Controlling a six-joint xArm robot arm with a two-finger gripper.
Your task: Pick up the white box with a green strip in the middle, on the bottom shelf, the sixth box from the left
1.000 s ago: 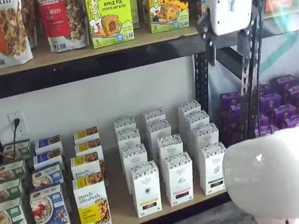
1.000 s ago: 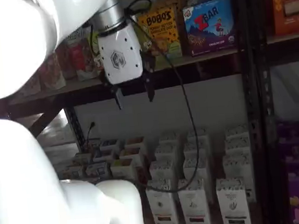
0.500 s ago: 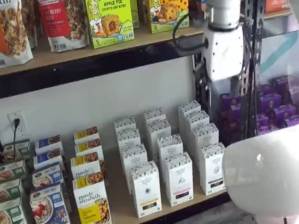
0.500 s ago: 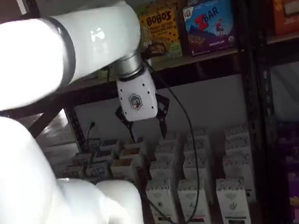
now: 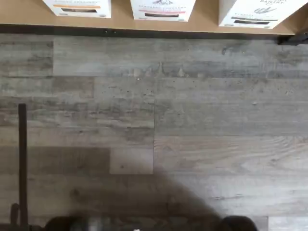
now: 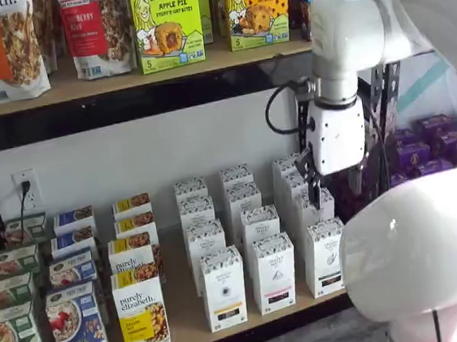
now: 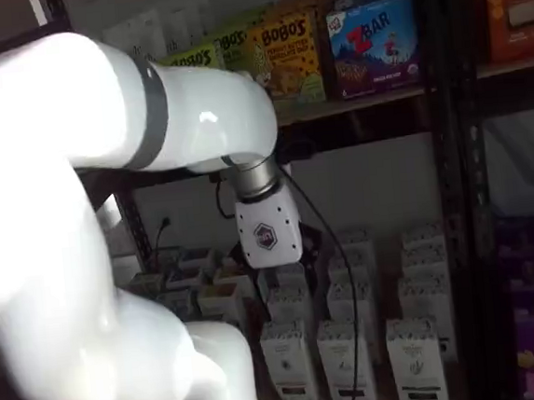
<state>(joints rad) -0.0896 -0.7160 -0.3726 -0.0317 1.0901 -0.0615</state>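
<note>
The white box [image 6: 326,256] with a dark greenish strip stands at the right end of the front row on the bottom shelf [image 6: 185,306]. It also shows in a shelf view [image 7: 415,365] and in the wrist view [image 5: 250,10], at the shelf's edge. My gripper [image 6: 337,188] hangs over the floor, in front of that column of white cartons. Its two black fingers point down with a gap between them and hold nothing. In a shelf view the white gripper body [image 7: 268,233] shows, but its fingers are hard to make out.
Like white cartons with an orange strip [image 6: 223,288] and a pink strip [image 6: 273,272] stand to the left. Purely elizabeth boxes [image 6: 141,315] are further left. A black upright [image 6: 386,113] and purple boxes [image 6: 448,156] are at the right. The arm's white base [image 6: 426,256] fills the front right. A plank floor [image 5: 154,120] lies below.
The arm has come down from the upper shelf's level to over the floor in front of the white cartons on the bottom shelf. The gripper has stayed open and empty.
</note>
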